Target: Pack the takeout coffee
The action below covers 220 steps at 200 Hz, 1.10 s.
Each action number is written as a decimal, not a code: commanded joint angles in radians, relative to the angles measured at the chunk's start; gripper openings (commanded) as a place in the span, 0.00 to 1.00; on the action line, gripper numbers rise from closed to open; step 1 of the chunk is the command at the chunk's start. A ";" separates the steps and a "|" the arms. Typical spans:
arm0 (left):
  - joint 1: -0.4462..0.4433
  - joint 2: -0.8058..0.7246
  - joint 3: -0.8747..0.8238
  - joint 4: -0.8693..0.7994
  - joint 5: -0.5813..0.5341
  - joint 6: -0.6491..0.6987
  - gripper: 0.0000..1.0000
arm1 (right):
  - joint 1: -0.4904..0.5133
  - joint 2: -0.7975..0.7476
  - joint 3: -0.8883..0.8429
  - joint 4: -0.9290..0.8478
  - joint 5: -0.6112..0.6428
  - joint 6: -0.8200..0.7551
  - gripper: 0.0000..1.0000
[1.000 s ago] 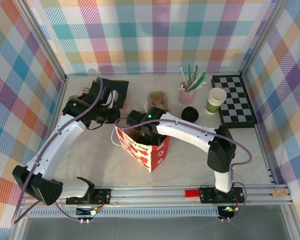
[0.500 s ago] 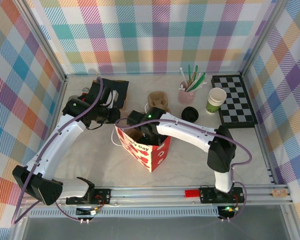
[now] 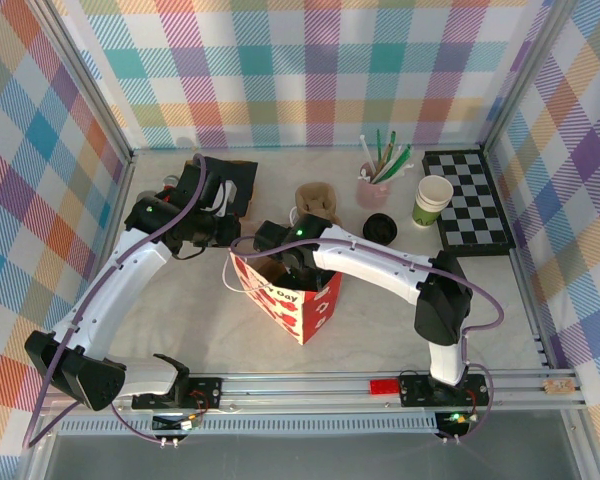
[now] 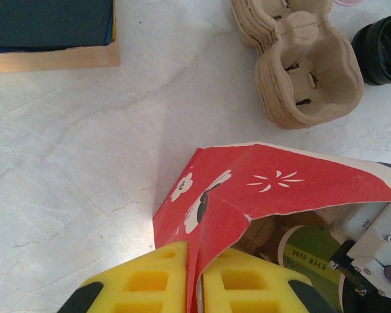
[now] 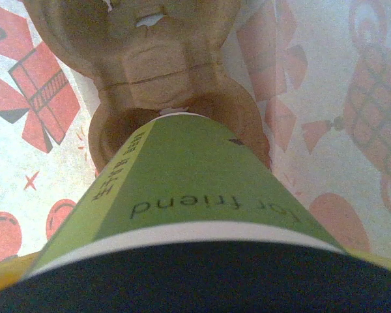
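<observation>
Left tool (image 4: pixel 194 277) pinched shut, right tool (image 3: pixel 291 267) clamped wide, both arms bent inward.

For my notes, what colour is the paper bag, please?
The bag is red with white flowers; see left wrist view.

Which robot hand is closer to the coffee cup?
Right. The right gripper holds the coffee cup inside the bag; the left gripper pinches the bag's rim beside it.

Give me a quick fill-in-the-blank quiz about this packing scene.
The left gripper pinches the rim of the ____ bag.
The takeout coffee inside it wears a ____ lid.
The straws stand in a ____ cup.
Missing: red, black, pink.
</observation>
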 commanded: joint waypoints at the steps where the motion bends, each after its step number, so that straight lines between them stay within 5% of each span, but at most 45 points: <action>1: 0.013 -0.017 0.033 -0.001 -0.015 0.001 0.13 | -0.002 0.009 -0.005 -0.025 -0.003 0.008 0.43; 220: 0.013 -0.033 0.029 0.002 -0.007 -0.003 0.13 | -0.021 0.029 -0.109 0.116 -0.014 -0.002 0.43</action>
